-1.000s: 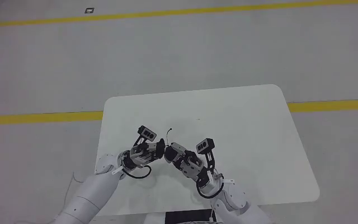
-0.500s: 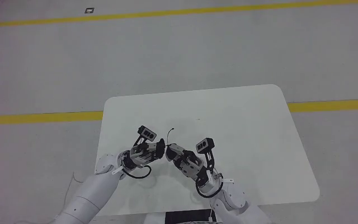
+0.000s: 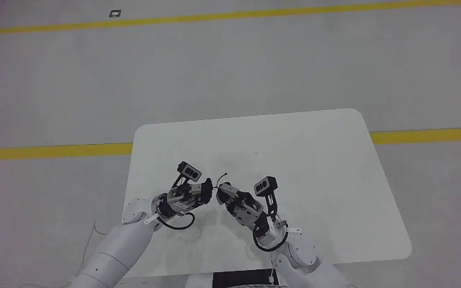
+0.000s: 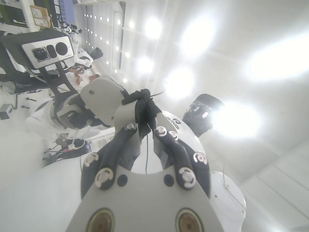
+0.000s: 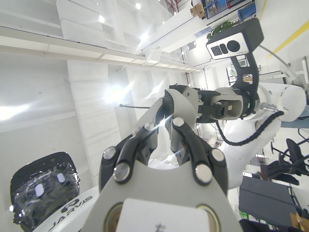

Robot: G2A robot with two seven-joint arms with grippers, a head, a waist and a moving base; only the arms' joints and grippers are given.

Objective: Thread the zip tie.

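Spanning most of the top view, the white tabletop [image 3: 324,144] has both end effectors over its near-left part, angled in towards each other so that they meet tip to tip. The left end effector [image 3: 206,191] comes in from the left and is clamped tight, its dark pads [image 4: 143,98] pinching the zip tie [image 3: 220,178] between them. The right end effector [image 3: 222,190] sits just beside it on the right, its tip close against the left one; whether it is gripping anything I cannot tell. The zip tie is a thin black strand held where the two tips meet. A short piece juts out towards the far right, and in the left wrist view the rest trails back from the pads towards the palm.
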